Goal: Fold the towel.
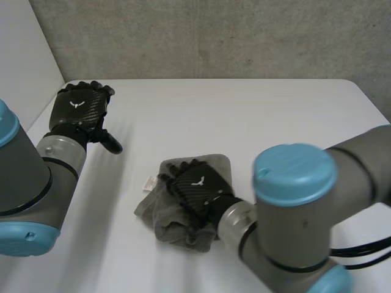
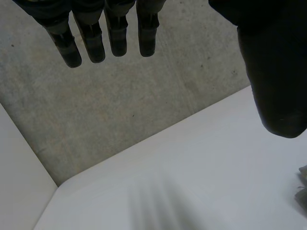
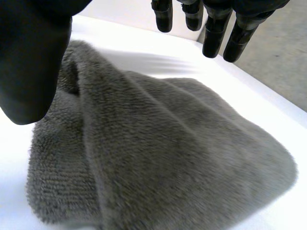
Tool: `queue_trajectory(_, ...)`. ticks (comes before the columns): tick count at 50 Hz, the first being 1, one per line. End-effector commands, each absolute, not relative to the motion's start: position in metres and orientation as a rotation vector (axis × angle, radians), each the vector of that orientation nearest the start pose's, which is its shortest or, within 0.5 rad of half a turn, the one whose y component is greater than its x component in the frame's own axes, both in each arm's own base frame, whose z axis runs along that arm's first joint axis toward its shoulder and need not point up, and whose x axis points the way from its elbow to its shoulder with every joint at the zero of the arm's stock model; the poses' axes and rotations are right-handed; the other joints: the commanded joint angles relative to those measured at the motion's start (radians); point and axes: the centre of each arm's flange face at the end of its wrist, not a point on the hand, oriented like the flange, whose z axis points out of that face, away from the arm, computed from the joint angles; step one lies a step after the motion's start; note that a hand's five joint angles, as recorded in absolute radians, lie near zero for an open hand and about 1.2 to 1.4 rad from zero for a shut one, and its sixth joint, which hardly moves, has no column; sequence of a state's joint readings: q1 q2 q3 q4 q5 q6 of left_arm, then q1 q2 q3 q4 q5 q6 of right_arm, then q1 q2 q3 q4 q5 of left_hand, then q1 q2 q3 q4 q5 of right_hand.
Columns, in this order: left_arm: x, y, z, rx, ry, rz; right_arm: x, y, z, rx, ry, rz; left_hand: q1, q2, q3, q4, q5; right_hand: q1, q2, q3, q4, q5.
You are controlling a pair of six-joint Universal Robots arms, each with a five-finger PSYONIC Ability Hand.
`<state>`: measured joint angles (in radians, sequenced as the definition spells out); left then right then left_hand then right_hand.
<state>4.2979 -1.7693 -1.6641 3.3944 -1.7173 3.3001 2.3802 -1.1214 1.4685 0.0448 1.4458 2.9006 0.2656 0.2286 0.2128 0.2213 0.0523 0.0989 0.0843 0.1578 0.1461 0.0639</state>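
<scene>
Status check, Fold the towel.

Towel [image 1: 168,223]: grey terry, mid-desk, lying close in front of the robot. It sits as a small, lumpy bundle, layers overlapping, edges not squared. A white tag [image 1: 148,183] sticks out on the side toward the left arm.

Right hand [image 1: 197,186]: over the middle of the towel, palm down. In the right wrist view the fingers [image 3: 213,28] are straight and spread, reaching past the far edge; the thumb [image 3: 33,62] stands wide beside a raised fold. Nothing gripped. Can't tell if the palm presses or just hovers.

Left hand [image 1: 79,108]: well apart from the towel, at the far left corner area of the desk [image 1: 256,110]. Fingers straight, thumb out, empty.

Assessment: I judge we're at an early step, approx. reaching for the still crumpled towel. The towel looks untidy, so not done in my opinion.

Next move req.: press the bundle flat w/ the right palm, or pinch a loose edge and lay it over square. Left hand would need to come in to pin the tag side.
</scene>
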Motion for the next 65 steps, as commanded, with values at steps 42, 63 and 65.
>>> queue_trajectory(42, -0.318, -0.202, 0.161, 1.115, 2.778, -1.762, 0.309, -0.210, 0.119, -0.542, 2.154, -1.354, -0.096, -0.059, -0.038, -0.047, -0.052, -0.099, -0.084, 0.017, 0.028, -0.064)
queue_trajectory(63, -0.286, -0.250, 0.136, 1.116, 2.633, -1.640, 0.311, -0.214, 0.111, -0.659, 2.188, -1.438, -0.093, -0.056, -0.038, -0.047, -0.052, -0.099, -0.084, 0.017, 0.028, -0.064)
queue_trajectory(65, -0.286, -0.250, 0.135, 1.115, 2.638, -1.634, 0.311, -0.215, 0.111, -0.664, 2.186, -1.445, -0.096, -0.059, -0.038, -0.047, -0.052, -0.099, -0.084, 0.017, 0.028, -0.064)
